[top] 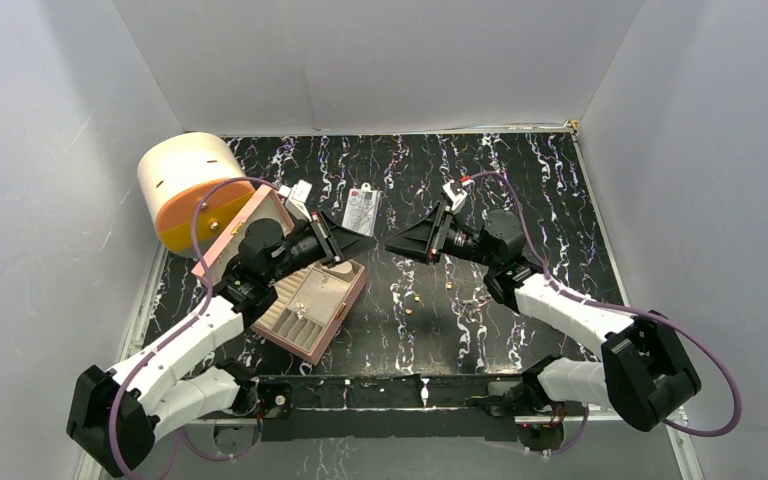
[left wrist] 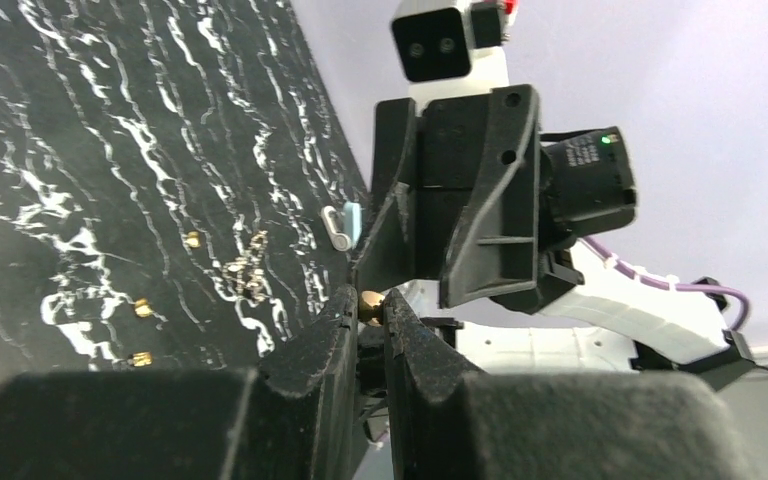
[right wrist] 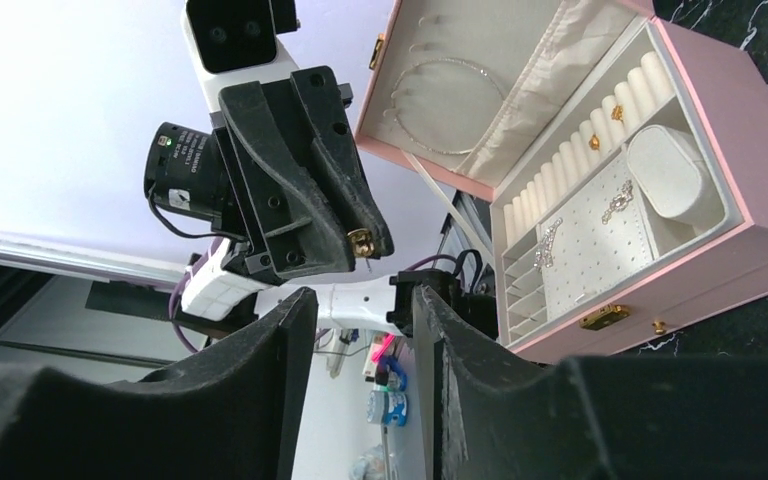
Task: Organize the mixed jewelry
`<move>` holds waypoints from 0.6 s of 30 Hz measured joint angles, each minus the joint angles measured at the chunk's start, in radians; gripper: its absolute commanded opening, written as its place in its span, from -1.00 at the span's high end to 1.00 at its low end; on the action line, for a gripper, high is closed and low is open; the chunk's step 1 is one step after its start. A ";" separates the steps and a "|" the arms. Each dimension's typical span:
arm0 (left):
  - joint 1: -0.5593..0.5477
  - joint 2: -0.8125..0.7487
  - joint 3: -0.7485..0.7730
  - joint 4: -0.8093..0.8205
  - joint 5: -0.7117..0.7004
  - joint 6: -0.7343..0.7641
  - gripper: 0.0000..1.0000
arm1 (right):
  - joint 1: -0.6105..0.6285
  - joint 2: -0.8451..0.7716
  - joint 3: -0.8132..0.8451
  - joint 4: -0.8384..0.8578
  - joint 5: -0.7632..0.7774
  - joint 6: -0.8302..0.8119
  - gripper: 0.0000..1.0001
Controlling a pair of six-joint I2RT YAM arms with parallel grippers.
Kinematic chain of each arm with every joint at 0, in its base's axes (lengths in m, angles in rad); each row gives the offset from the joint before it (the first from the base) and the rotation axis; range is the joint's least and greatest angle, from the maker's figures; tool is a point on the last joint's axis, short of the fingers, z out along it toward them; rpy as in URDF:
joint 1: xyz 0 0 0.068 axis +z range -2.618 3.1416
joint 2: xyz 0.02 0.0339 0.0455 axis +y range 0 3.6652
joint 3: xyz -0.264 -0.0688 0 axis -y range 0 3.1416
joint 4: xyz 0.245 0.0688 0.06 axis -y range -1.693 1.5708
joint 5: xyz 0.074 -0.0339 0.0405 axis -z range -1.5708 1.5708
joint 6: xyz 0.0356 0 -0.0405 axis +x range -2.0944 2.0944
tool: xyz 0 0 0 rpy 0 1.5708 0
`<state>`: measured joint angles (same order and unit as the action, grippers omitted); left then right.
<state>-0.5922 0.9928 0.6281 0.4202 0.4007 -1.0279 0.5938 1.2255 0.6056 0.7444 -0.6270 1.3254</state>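
My two grippers meet tip to tip in mid-air above the marbled table. My left gripper (top: 365, 240) (left wrist: 370, 306) is shut on a tiny gold stud (left wrist: 371, 304) (right wrist: 360, 240), which sits pinched at its very tips. Facing it, my right gripper (top: 392, 243) (right wrist: 358, 300) stands open with nothing between its fingers. More of the mixed jewelry lies loose on the table: gold studs (left wrist: 192, 239) (top: 415, 297) and a small heap of chain pieces (left wrist: 245, 270). The open pink quilted box (top: 352, 290) (right wrist: 720, 130) holds a thin hoop (right wrist: 450, 90), gold studs (right wrist: 615, 113) and silvery pieces (right wrist: 617, 200).
A white and orange cylinder (top: 185, 185) lies at the back left behind the box lid. A clear packet with a white card (top: 360, 210) rests behind the grippers. A small light-blue block (left wrist: 348, 220) sits near the loose pieces. Grey walls close the table in.
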 measured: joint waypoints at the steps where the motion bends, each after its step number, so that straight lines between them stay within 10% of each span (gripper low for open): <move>1: 0.000 -0.003 0.011 -0.031 -0.008 0.018 0.83 | 0.000 -0.006 0.000 -0.007 0.008 -0.002 -0.04; 18: 0.000 -0.095 0.322 -0.824 -0.298 0.320 0.78 | 0.000 -0.074 0.000 -0.490 0.190 -0.238 -0.03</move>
<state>-0.5922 0.8982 0.9501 -0.4038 0.1028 -0.7082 0.5941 1.1515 0.6060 0.2546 -0.4374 1.0874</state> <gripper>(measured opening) 0.116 0.528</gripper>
